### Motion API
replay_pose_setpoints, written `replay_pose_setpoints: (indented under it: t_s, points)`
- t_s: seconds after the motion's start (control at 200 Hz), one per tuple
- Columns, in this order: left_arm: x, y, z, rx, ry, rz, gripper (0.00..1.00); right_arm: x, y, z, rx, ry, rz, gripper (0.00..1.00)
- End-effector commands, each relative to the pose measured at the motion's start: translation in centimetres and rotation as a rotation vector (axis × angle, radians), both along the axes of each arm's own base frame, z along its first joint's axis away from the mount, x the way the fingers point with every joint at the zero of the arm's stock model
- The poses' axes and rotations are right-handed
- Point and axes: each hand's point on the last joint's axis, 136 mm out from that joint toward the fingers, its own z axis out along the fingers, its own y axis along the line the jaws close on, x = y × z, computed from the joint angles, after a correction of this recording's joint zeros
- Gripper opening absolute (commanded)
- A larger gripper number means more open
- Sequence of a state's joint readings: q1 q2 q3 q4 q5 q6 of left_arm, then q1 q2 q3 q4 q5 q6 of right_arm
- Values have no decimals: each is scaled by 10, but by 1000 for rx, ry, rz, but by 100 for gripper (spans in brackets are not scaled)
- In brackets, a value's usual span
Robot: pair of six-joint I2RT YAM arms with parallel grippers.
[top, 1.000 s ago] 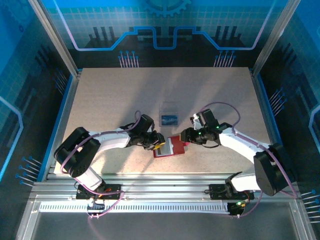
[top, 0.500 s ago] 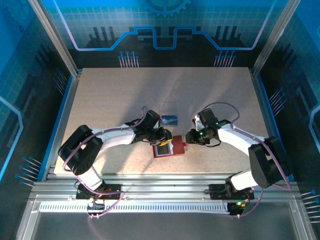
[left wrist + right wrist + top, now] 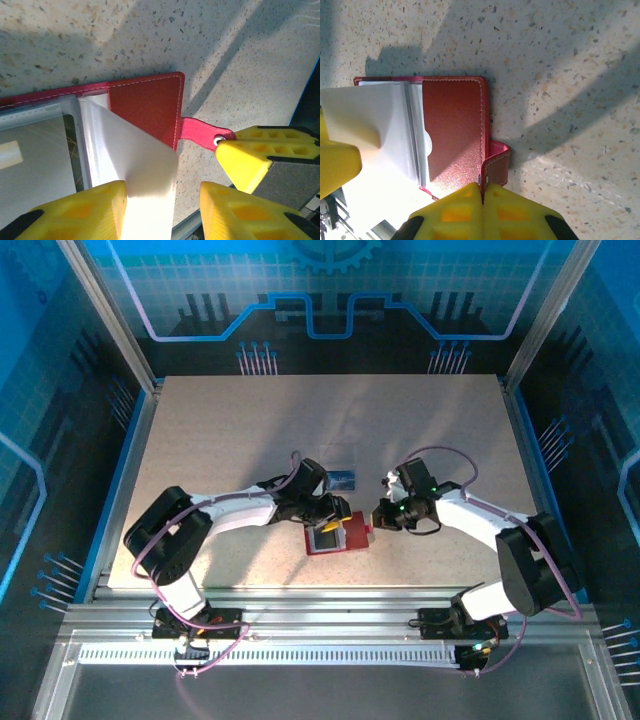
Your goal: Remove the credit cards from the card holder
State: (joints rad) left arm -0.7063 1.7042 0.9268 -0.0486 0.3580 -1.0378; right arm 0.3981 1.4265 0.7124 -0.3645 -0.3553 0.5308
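Observation:
The red card holder (image 3: 345, 538) lies open on the table, its pale grey pockets (image 3: 40, 160) facing up. My right gripper (image 3: 482, 192) is shut on its little red tab (image 3: 497, 162); seen from above, the right gripper (image 3: 374, 521) is at the holder's right edge. My left gripper (image 3: 330, 520) hovers over the holder with its jaws open. A pale plastic pocket page of the holder slants up between the left gripper's (image 3: 162, 210) fingers. It rests against one finger (image 3: 75, 210) and stands clear of the other. A blue card (image 3: 341, 478) lies flat behind the holder.
The speckled tabletop (image 3: 220, 430) stretches wide behind and to both sides. The blue frame rails (image 3: 130, 460) border its edges. The metal rail (image 3: 320, 595) with the arm bases runs along the near edge.
My left gripper has moved right over the holder and its jaws have widened around the pale pocket page. My right gripper has closed on the red tab.

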Motion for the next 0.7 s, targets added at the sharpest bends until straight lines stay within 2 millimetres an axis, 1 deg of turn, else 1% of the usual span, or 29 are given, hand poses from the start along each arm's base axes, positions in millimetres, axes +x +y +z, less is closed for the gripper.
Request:
replay_pose_setpoints:
  t_s: [0.0, 0.33, 0.485, 0.695]
  points:
    - [-3, -9, 2, -7, 9, -46, 47, -6, 1, 4, 37, 9, -10, 0]
    - [-5, -21, -6, -4, 21, -72, 51, -14, -1, 0, 42, 17, -26, 0]
    - [-7, -25, -13, -1, 35, -80, 53, -15, -1, -2, 38, 19, -25, 0]
    - [-11, -30, -27, 10, 59, -87, 53, -14, -1, -2, 38, 14, -25, 1]
